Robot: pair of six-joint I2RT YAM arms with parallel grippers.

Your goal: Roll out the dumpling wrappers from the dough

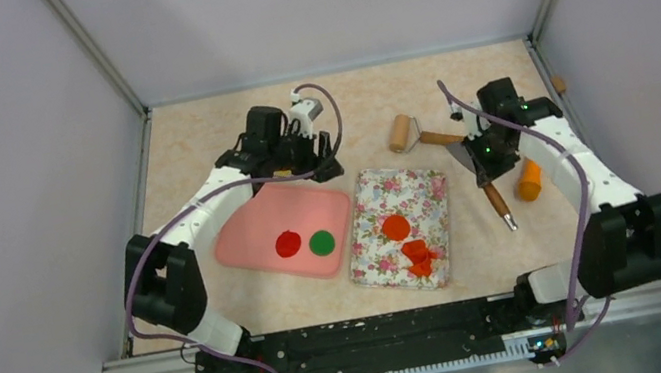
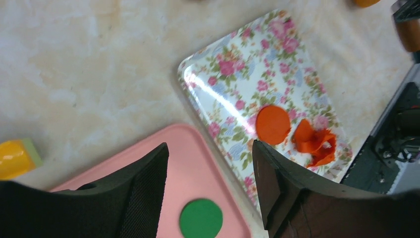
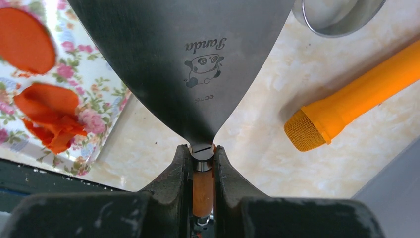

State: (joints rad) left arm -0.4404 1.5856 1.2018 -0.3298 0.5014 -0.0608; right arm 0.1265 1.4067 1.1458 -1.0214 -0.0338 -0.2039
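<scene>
On the pink mat [image 1: 252, 228] lie a red wrapper [image 1: 288, 243] and a green wrapper [image 1: 321, 242]. On the floral tray [image 1: 378, 191] lie an orange-red wrapper [image 1: 395, 227] and the ragged dough scrap [image 1: 420, 258]. My left gripper [image 1: 311, 169] hovers open and empty over the mat's far edge. In the left wrist view [image 2: 209, 148] it is above the green wrapper [image 2: 200, 218], with the orange-red wrapper [image 2: 273, 124] and the scrap [image 2: 314, 141] beyond. My right gripper [image 1: 486, 158] is shut on a metal scraper's wooden handle [image 3: 203, 186], blade [image 3: 183, 59] towards the tray.
A wooden rolling pin [image 1: 402, 132] lies behind the tray. An orange carrot-shaped stick [image 1: 529, 180] lies right of the scraper. A metal ring cutter [image 3: 337, 15] sits beyond the blade. A yellow object [image 2: 15, 157] lies behind the mat. Walls enclose the table.
</scene>
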